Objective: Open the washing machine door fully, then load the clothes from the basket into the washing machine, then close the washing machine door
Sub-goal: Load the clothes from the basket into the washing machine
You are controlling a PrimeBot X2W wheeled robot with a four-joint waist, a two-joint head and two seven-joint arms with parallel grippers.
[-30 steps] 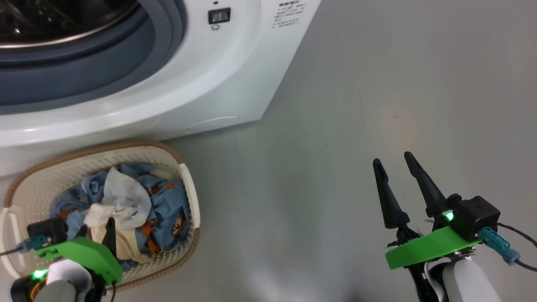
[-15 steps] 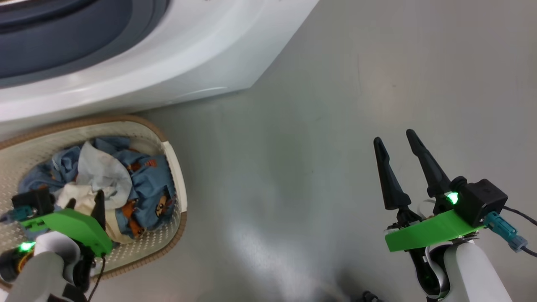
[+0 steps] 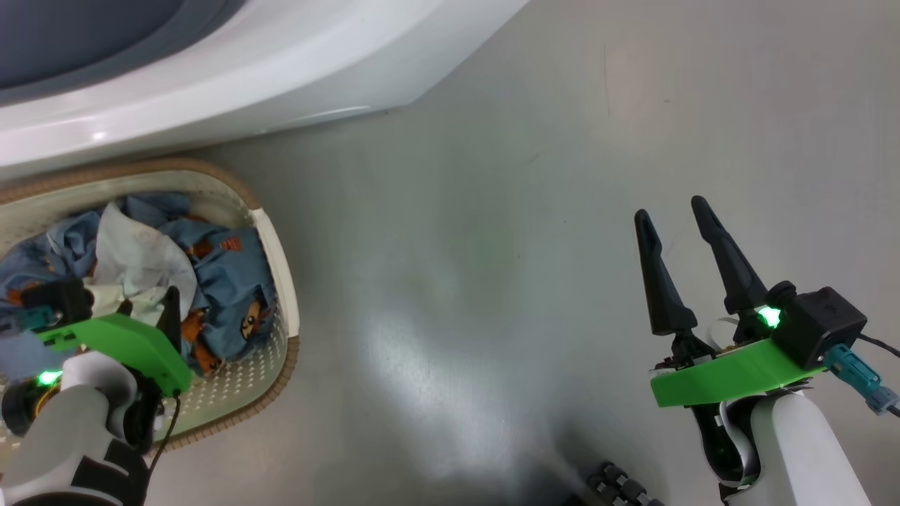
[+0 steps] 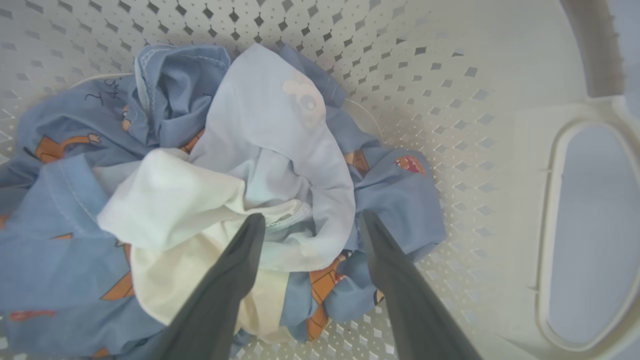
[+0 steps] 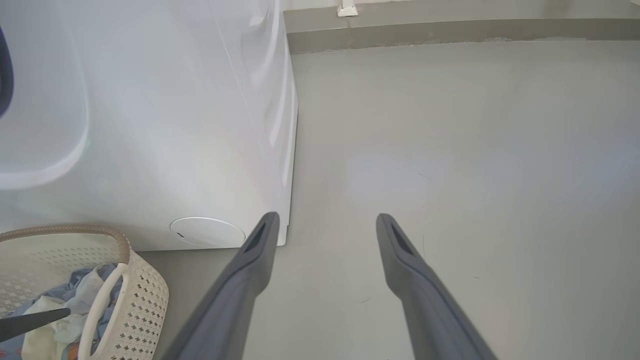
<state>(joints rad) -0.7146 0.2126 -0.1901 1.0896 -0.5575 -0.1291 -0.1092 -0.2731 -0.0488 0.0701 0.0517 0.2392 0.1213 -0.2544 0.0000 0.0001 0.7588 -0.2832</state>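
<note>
Head view has tilted downward; left hand [image 3: 149,301] spread over the clothes [image 3: 232,274].

The cream basket [image 3: 275,242], perforated and with a brown woven-look rim, stands on the floor [image 3: 492,211] just in front of the white washing machine [image 3: 295,77]. The clothes [image 3: 225,274] lie crumpled inside it. Blue fabric [image 4: 60,240] with orange-brown prints sits beneath a white piece [image 4: 280,125] and a cream piece [image 4: 165,200].
</note>
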